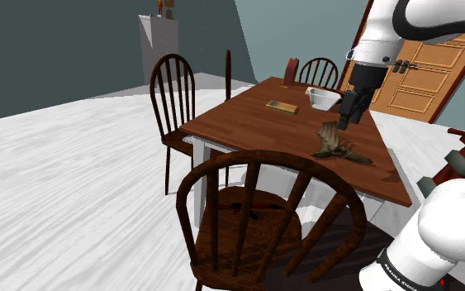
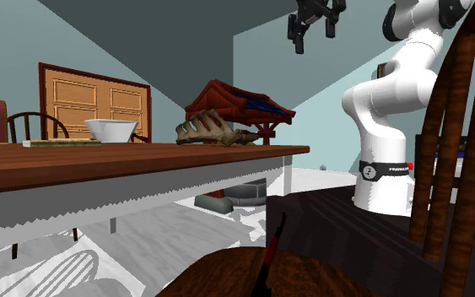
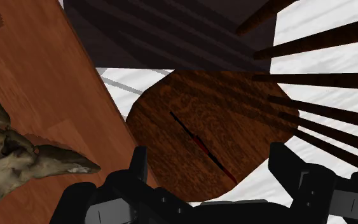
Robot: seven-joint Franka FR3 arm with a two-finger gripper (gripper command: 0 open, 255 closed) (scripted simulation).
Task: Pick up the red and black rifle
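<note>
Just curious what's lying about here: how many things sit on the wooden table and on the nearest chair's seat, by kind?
White bowl: 1
Flat brownish slab: 1
Brown bony figure: 1
Red upright block: 1
Red and black rifle, on the chair seat: 1
Total: 5

A dark reddish-brown wooden surface (image 1: 247, 124) on white legs stands on a pale planked floor (image 1: 65, 182). Near its edge on the shoulder view's right lies a grey-brown bony skeletal piece (image 1: 335, 142). Farther back sits a white bowl (image 1: 323, 98). To the bowl's left in that view, a thin olive-tan rectangular slab (image 1: 282, 107) lies flat. A dark red upright block (image 1: 291, 70) stands at the far edge. A dark wooden spindle-back chair (image 1: 222, 240) stands on the floor close to the surface's near edge. A thin red and black rifle (image 3: 199, 145) lies flat on its round seat, running diagonally across the middle.
</note>
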